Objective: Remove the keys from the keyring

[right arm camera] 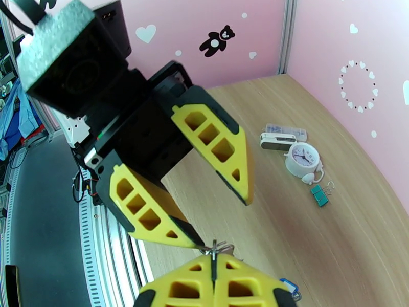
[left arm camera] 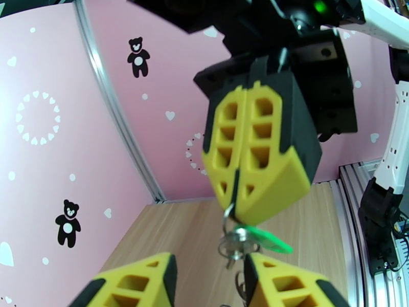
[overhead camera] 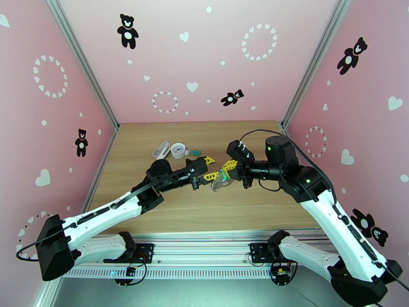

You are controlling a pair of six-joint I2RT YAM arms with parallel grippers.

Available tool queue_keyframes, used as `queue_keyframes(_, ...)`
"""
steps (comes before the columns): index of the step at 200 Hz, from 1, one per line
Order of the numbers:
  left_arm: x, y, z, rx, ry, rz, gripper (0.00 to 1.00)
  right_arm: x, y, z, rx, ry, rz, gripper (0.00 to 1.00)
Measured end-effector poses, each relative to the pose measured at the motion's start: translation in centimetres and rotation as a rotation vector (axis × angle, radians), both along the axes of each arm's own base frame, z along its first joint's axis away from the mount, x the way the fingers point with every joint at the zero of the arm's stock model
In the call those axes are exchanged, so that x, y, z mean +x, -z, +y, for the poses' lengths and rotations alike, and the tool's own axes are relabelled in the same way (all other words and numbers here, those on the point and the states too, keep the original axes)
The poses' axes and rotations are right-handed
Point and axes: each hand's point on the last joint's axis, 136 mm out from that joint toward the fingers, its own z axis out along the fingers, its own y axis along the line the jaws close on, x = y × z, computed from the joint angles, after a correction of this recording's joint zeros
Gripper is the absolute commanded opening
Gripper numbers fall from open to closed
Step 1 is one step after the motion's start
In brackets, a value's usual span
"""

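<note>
Left wrist view: the right gripper (left arm camera: 236,198), yellow and black, had its jaws pressed together, pinching the silvery metal keyring (left arm camera: 230,249) in the air above the light wooden table (left arm camera: 168,226). The tiny green-headed key (left arm camera: 267,241) dangled just beneath. The left gripper (left arm camera: 207,264) stood spread below it, holding nothing. Closing there risked catching ring instead of key; a tug might pull the keyring loose.

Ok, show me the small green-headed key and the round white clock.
small green-headed key (left arm camera: 268,241), left wrist view, on its green head.
round white clock (right arm camera: 302,157), right wrist view, on its dial.
</note>
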Motion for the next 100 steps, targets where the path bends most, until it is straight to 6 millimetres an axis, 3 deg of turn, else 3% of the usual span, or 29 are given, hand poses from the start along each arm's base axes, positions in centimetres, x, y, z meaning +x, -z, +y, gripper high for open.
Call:
queue_keyframes(40,-0.8,0.1,-0.8,0.035,0.076,0.015,0.34,0.0,0.5,0.2,-0.01,-0.021,0.009,0.0)
queue_keyframes(100,-1.1,1.3,-1.0,0.072,0.097,0.046,0.35,0.0,0.2,0.2,-0.01,-0.029,-0.006,0.0)
